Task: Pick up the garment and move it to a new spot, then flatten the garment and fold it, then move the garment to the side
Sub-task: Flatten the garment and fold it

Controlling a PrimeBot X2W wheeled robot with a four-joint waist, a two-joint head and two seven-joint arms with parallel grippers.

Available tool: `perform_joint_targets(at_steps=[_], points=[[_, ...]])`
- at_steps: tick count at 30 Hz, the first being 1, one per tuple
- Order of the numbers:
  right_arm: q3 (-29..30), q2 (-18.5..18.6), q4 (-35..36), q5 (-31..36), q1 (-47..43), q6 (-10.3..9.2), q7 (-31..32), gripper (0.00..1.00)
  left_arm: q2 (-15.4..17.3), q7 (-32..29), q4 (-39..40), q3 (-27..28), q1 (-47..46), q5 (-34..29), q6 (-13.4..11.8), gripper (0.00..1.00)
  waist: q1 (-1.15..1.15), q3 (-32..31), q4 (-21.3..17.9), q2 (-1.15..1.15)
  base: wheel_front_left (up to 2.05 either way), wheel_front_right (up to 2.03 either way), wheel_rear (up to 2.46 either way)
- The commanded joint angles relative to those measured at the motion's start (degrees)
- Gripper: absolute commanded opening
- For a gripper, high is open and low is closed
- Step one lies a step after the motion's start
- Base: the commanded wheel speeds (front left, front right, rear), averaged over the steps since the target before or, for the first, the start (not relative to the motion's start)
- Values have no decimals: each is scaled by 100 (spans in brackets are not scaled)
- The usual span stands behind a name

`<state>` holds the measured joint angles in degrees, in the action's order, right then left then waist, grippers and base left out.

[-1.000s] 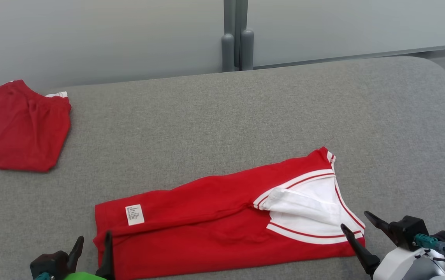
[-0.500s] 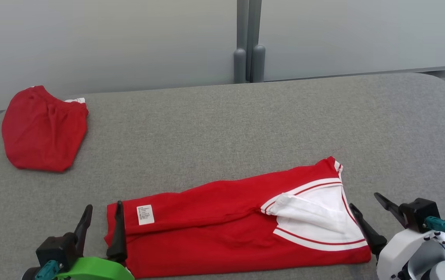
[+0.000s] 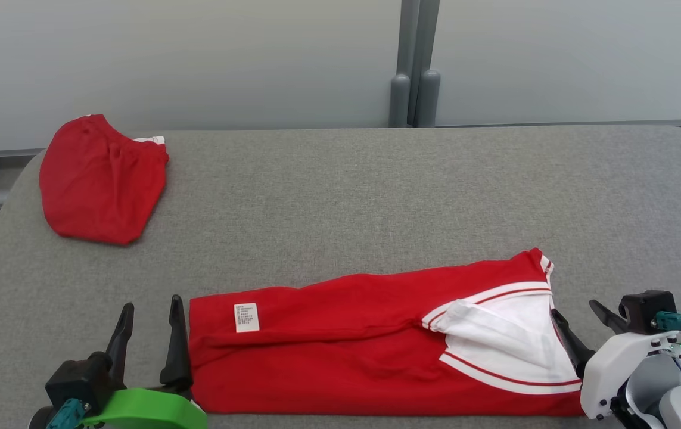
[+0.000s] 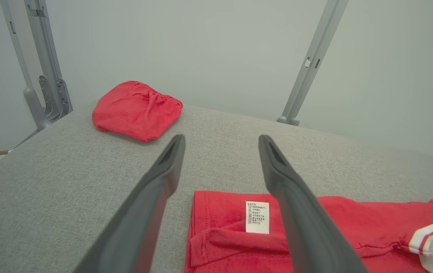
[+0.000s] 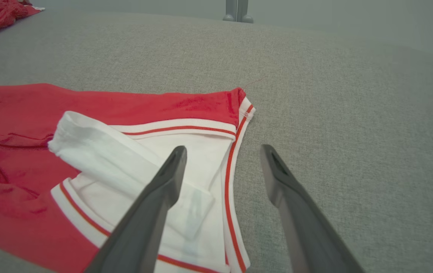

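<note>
- The red garment (image 3: 346, 351) lies folded into a long strip near the front edge of the grey padded table (image 3: 346, 190). It has a white panel at its right end and a white label (image 3: 246, 317) near its left.
- The left gripper (image 3: 152, 302) sits just beside the strip's left edge, fingers apart, holding nothing.
- The right gripper (image 3: 574, 308) sits at the right end, fingers spread and empty.
- A second red bundle (image 3: 102, 179) rests in the far left corner, well apart.

The left gripper (image 3: 152, 301) sits at 7 o'clock in the head view, its 2 dark fingers spread wide, pointing to 12. The right gripper (image 3: 572, 308) sits at 4 o'clock, jaws equally wide, fingers angled toward 11 from a white wrist (image 3: 611, 366).
</note>
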<state>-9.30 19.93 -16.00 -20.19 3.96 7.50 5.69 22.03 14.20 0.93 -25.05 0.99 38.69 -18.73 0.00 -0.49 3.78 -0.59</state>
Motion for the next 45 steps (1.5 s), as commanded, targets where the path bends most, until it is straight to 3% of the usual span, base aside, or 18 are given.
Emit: perform_joint_targets(at_steps=[1,18,27,33,34,36,37,45], points=[[60,-48,-174,-42,101,-1,98,100,-28,34,13,23,45,-27,-31,100,0,37,141,59,0,0,0],[468,-517,-1605,-117,717,-1,734,100,-208,84,-66,105,-33,-76,72,100,0,243,678,59,0,0,0],[48,-625,-1595,-120,785,2,1054,100,-316,104,-121,178,-53,-133,138,100,0,303,701,59,0,0,0],[-274,-576,-1749,578,840,2,1212,100,-367,100,-155,206,-88,-178,177,100,0,320,691,59,0,0,0],[-282,-581,-1768,700,855,2,1202,55,-371,101,-162,210,-90,-178,184,100,0,320,690,59,0,0,0],[-282,-598,-1799,957,869,0,1167,12,-379,101,-171,224,-88,-192,192,100,0,320,685,59,0,0,0],[-259,-624,-1815,1006,870,0,1163,0,-382,102,-173,230,-81,-195,192,100,0,320,679,59,0,0,0],[78,-713,-1738,893,929,-7,1009,0,-398,100,-202,300,-28,-218,218,100,0,311,512,59,0,0,0]])
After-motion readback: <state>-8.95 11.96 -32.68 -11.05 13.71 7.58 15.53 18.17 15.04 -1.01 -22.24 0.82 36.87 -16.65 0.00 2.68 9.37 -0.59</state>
